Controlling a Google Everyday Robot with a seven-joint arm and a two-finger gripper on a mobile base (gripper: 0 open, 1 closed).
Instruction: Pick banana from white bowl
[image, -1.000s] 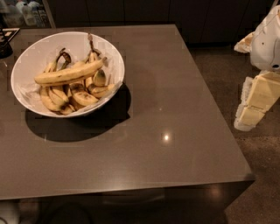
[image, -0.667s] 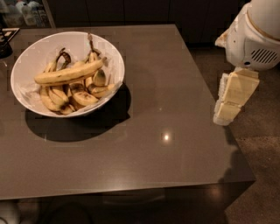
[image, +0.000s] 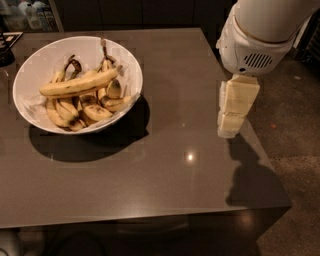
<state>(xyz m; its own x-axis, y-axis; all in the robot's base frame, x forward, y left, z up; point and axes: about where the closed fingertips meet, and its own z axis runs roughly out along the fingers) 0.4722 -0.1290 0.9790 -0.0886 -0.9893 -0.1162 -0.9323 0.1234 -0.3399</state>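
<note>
Gripper (image: 231, 127): hangs pointing down over the right edge of the surface (image: 165, 190), under the white wrist housing. Empty. It is spread wide. Well apart from the bowl (image: 134, 75), which sits on the far-left part of the surface.

Banana (image: 80, 83): in the bowl, lying on top of the heap of shorter bananas (image: 95, 111), nearly flat.

Risks, as judged:
- Long reach leftward across the surface; a low approach could strike the near rim and shove or tip the bowl.
- Shorter bananas sit directly under and touching the target; a deep bite could catch two at once, or snag the paper lining (image: 30, 102).
- Dark stems (image: 104, 50) stick up at the far side; they could foul the descent.
- Closing along the fruit's length instead of across it would likely slip off.

Heading: long axis runs left–right in view, the right end angled slightly toward the far rim, the left end toward the left wall. Which end bears the stem, unclear.
</note>
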